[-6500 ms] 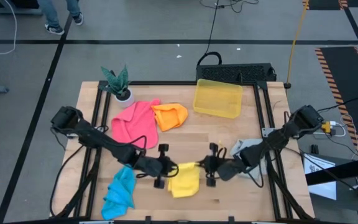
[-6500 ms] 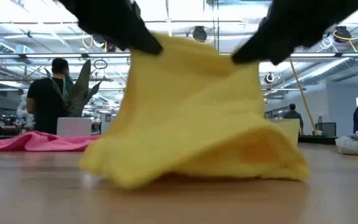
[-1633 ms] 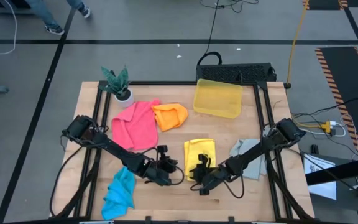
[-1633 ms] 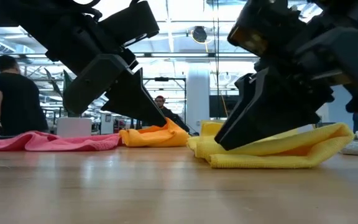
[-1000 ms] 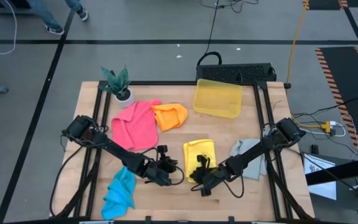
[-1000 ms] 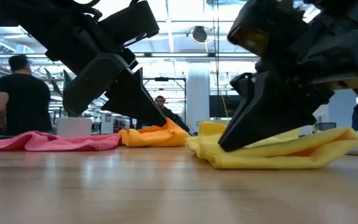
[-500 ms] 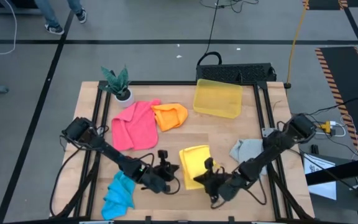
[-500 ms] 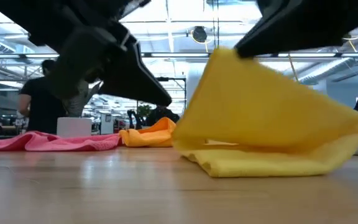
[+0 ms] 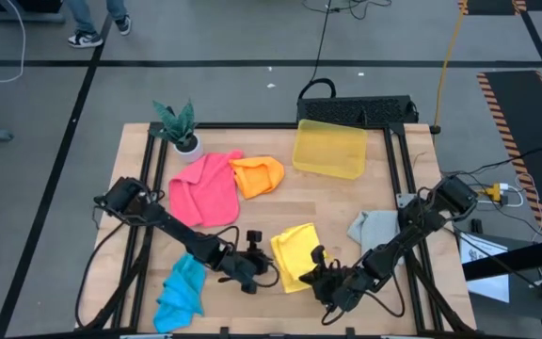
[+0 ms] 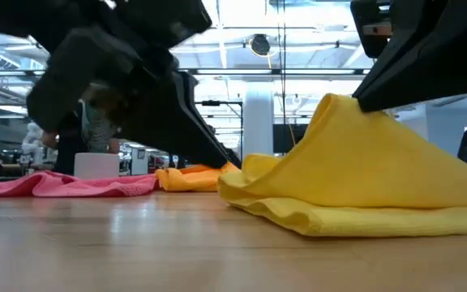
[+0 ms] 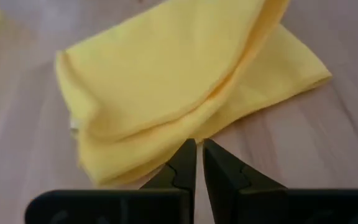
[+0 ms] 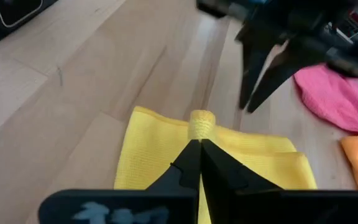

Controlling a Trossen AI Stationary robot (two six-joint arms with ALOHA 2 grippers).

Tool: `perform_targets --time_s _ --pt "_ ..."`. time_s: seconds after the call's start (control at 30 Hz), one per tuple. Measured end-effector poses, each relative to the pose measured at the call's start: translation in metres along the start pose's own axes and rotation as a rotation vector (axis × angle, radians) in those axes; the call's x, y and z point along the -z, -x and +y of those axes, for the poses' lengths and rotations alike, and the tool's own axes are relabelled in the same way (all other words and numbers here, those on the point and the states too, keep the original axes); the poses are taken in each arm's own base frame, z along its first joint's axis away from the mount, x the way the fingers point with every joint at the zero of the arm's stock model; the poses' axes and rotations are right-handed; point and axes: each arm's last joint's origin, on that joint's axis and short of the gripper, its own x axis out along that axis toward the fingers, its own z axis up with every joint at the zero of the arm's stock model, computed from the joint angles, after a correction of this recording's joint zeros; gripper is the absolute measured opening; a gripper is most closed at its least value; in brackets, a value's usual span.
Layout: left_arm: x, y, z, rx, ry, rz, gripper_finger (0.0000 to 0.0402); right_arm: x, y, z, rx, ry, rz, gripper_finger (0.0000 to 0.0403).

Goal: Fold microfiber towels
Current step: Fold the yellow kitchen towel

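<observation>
The yellow towel (image 9: 294, 254) lies folded on the table's near middle, one spot of it raised into a peak (image 10: 335, 105). My right gripper (image 12: 199, 144) is shut on that peak. My left gripper (image 11: 197, 144) slants down with its shut tips at the towel's left edge (image 10: 237, 182). The pink towel (image 9: 205, 188) and orange towel (image 9: 257, 175) lie at the far left. The blue towel (image 9: 182, 287) lies near the front left, and the grey towel (image 9: 374, 226) lies at the right. My left gripper's tips stand at the yellow towel's folded edge (image 11: 185, 134); I cannot tell whether they touch it. My right gripper pinches a small bunched fold of the yellow towel (image 12: 201, 124) between its two fingertips, slanting down from the near right. That spot is lifted into a peak while the rest lies on the table.
A translucent yellow bin (image 9: 329, 148) stands at the far middle and a potted plant (image 9: 179, 127) at the far left corner. Bare wood (image 9: 327, 202) shows between bin and yellow towel. People stand in the room beyond the table.
My right gripper has gone toward the table's near right and down, rolling as it went, with the yellow towel's pinched spot. The towel has moved a little toward the far right and turned askew; its peak rose high, then sank lower. My left gripper has tipped and turned slightly.
</observation>
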Motion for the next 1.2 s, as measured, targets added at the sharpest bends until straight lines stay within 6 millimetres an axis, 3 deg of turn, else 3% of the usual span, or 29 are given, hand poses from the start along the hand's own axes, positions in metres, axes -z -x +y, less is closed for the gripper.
perform_targets --time_s 0.17,0.33,0.73,1.0,1.2 --pt "0.015 -0.02 0.008 -0.057 0.005 0.066 0.0031 -0.001 0.0 0.001 -0.019 0.009 -0.009 0.0" --pt "0.018 -0.032 0.022 -0.169 0.085 0.048 0.0031 0.0 0.0 0.004 -0.09 -0.04 -0.004 0.0" --pt "0.019 -0.035 0.032 -0.175 0.11 0.064 0.0031 0.013 -0.026 0.013 -0.115 -0.052 0.01 0.0002" --pt "0.015 -0.011 0.03 -0.223 0.042 0.134 0.0031 0.018 -0.042 0.007 -0.098 -0.137 0.011 0.0054" --pt "0.005 0.008 0.034 -0.285 0.113 0.11 0.0031 0.006 -0.031 0.002 -0.244 -0.179 -0.037 0.012"
